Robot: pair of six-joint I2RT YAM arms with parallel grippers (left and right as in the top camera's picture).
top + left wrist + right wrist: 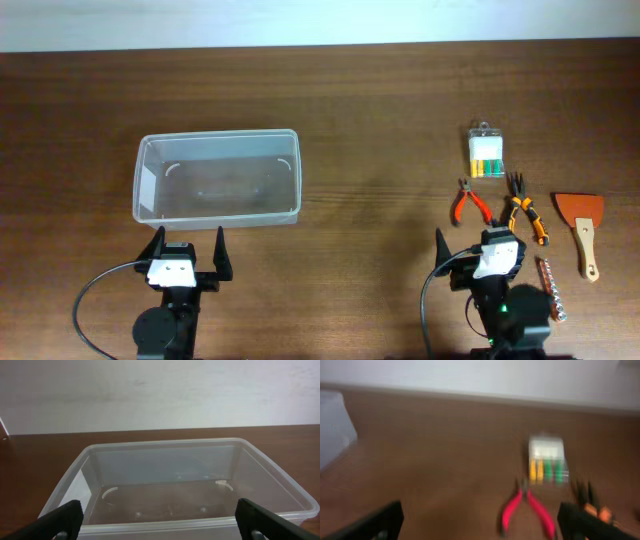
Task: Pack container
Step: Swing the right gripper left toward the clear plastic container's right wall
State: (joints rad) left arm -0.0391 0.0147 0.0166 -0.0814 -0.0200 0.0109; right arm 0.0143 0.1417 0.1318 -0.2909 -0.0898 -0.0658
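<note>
Plainly upright, the container (216, 134) sits on the left half of the table (380, 110), its long sides parallel to the near edge. Between it and that edge, the left gripper (190, 238) faces its long wall with fingers spread wide, closed on nothing. Well apart, toward the table's right edge, the tools lie in a cluster. A clear case (486, 155) of yellow and green pieces lies farthest back. Red-handled pliers (467, 203) and orange-and-black pliers (527, 215) lie side by side nearer. A scraper (583, 228) with a rust-coloured blade lies closest to the right edge. The right gripper (481, 242) stands by the near edge just short of the pliers' handles, fingers wide apart, holding nothing. A slim reddish and silver tool (551, 290) lies beside that arm, too small to name.
</note>
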